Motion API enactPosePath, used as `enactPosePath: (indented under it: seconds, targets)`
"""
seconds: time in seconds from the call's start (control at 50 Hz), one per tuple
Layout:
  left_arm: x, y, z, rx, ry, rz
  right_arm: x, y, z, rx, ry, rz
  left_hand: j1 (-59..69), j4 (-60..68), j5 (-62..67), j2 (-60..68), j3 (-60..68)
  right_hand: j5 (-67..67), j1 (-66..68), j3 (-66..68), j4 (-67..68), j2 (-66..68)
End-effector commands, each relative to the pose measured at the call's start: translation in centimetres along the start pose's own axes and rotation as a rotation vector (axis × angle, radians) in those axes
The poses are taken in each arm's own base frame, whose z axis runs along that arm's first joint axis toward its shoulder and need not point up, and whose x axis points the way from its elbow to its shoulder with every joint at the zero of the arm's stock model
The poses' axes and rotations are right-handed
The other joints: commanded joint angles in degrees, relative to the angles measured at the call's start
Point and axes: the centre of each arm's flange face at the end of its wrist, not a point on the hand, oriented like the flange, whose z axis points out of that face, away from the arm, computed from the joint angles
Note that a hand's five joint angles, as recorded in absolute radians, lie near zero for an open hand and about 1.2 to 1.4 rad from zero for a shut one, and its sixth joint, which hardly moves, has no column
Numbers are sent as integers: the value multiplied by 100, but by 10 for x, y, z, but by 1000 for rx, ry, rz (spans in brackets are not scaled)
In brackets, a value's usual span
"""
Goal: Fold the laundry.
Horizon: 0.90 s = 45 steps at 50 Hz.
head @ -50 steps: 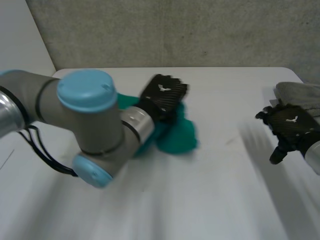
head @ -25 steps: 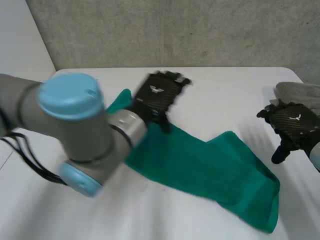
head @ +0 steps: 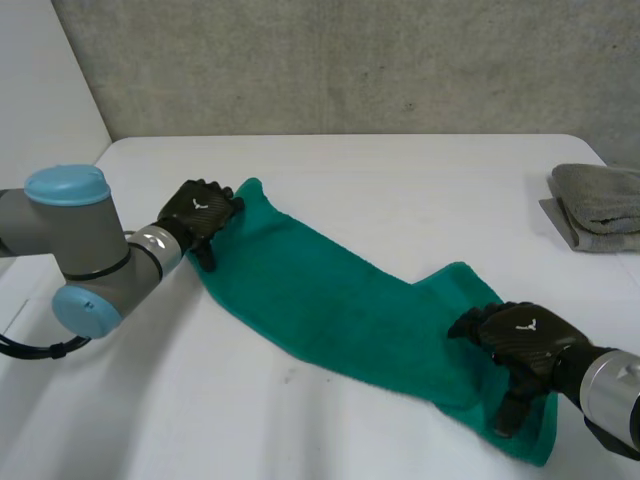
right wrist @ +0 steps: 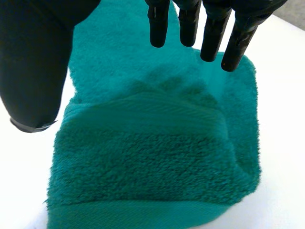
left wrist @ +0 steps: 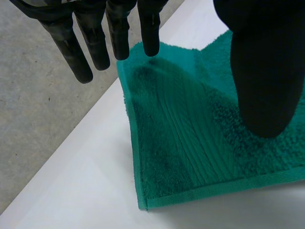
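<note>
Here's the long teal-green terry towel, laid in a slanting strip across the white worktop, with a hand at each end. That reads as a set-up for a fold: cloth laid out long so the ends can be handled.

The black left hand is at the far end. In its wrist view the fingers are straight and point down over the hemmed corner, with the thumb held well apart. Nothing is pinched, so the hand is open, and the corner lies flat on the worktop under it.

The black right hand is over the near end, fingers straight, thumb spread wide, also open and gripping nothing. Whether it touches the pile I cannot tell. This end is not flat: a flap with a ribbed band is doubled back on the towel beneath the palm. My read is that the hand is placed there to deal with that flap before any proper fold.

A folded grey cloth sits at the worktop's right edge, well apart, probably parked clear of the working area. The fold itself looks not yet begun
</note>
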Motion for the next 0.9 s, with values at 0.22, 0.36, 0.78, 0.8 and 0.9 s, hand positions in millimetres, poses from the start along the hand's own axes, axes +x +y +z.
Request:
enactPosePath:
  seconds: [0.22, 0.36, 0.78, 0.8, 0.9]
  targets:
    - [10, 22, 24, -14, 9, 73, -14, 18, 18, 0, -28, -42, 2929, 2961, 2952, 2969, 2986, 1954, 2195, 2134, 2021, 2101]
    - [8, 11, 22, -19, -41, 83, 2, 17, 27, 6, 102, -144, 6277, 6309, 6301, 6317, 6334, 6593, 6834, 6773, 6660, 6740]
    - [-37, -112, -87, 130, -234, 19, 36, -72, 23, 229, 308, -379, 6277, 6309, 6301, 6317, 6334, 6582, 6823, 6762, 6649, 6729]
    - [-37, -111, -88, 123, -231, 13, 34, -71, 22, 218, 295, -364, 6277, 6309, 6301, 6317, 6334, 5217, 5458, 5397, 5284, 5364]
    - [-35, -106, -89, 95, -218, -6, 16, -52, 12, 79, 157, -199, 6277, 6309, 6301, 6317, 6334, 1289, 1530, 1469, 1356, 1436]
